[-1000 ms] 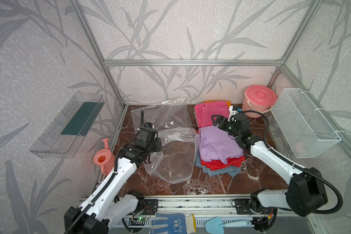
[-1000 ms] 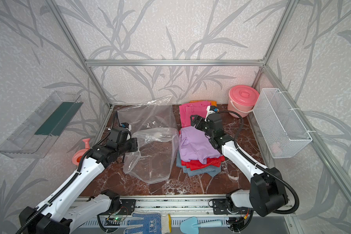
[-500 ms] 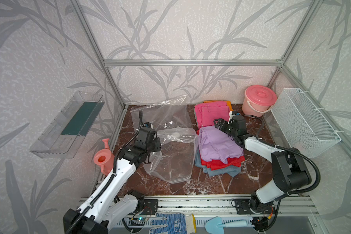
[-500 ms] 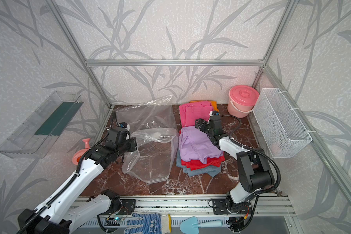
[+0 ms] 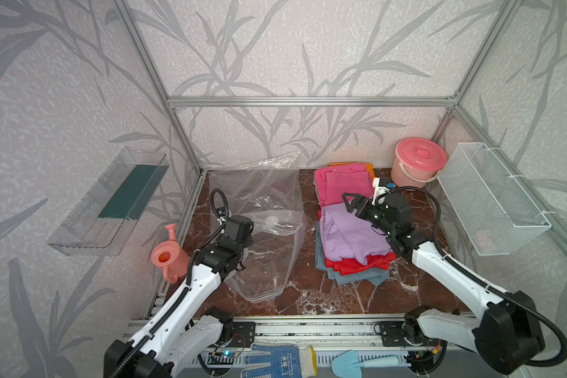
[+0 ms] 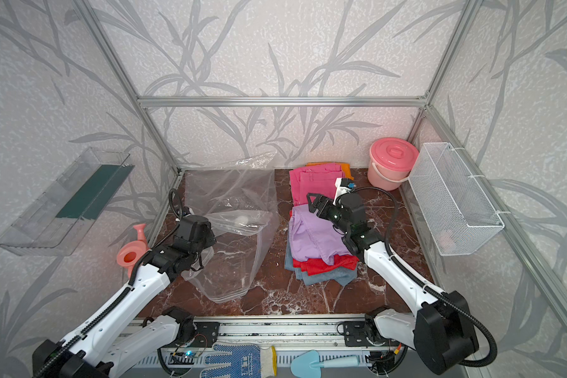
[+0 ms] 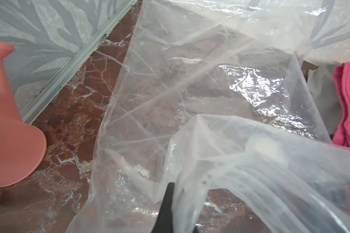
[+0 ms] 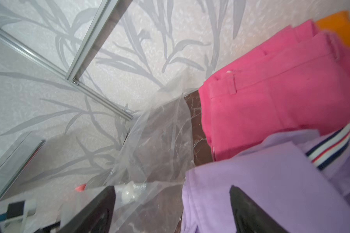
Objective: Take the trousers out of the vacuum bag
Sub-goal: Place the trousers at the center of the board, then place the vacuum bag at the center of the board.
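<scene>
Trousers (image 5: 351,235): outside the bag (image 5: 269,252), stacked just right of it, lilac on red on denim, with pink and orange behind. Look soft, light and floppy; likely to slide layer off layer, so best pinched at a folded edge or waistband. Left gripper (image 7: 170,188): clamped on bag film, holding a fold off the floor. Right gripper (image 5: 350,203): jaws apart, hovering over the lilac pair's far edge. Marble floor (image 5: 308,294): glossy, probably slick. Tight room: walls close, bucket (image 5: 419,163) behind, watering can (image 5: 169,258) at left.
</scene>
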Robot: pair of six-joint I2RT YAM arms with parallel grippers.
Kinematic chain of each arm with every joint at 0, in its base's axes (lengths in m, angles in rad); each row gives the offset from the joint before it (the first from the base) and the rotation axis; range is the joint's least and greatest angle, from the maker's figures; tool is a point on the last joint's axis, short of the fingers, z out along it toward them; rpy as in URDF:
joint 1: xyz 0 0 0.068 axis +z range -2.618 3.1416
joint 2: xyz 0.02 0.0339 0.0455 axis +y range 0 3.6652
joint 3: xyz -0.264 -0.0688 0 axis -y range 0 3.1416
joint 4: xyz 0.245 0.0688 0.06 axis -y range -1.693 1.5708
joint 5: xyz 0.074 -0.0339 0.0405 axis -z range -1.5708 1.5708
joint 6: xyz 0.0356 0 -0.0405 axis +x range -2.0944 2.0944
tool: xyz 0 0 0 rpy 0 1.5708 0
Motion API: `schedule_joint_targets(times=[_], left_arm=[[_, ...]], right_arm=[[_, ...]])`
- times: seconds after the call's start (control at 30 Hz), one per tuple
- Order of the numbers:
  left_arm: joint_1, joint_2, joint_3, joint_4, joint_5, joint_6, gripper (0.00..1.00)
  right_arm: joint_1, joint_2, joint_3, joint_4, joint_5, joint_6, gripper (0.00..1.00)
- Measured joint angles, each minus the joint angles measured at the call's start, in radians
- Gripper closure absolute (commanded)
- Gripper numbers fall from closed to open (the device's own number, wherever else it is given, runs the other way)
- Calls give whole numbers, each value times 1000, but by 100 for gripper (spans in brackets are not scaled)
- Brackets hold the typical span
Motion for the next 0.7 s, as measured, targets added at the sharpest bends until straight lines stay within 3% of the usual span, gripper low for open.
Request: schedule_joint_targets(times=[0.47,0.53,0.7], left_arm=[[11,208,53,171,-10,88,98],[13,203,54,168,24,89,76],[14,108,78,131,144,98,4]], right_arm=[[99,-60,-212,-69,71,124,12],[99,-65,-209,-72,77,123,12],[99,-77,-145,-117,88,100,12]])
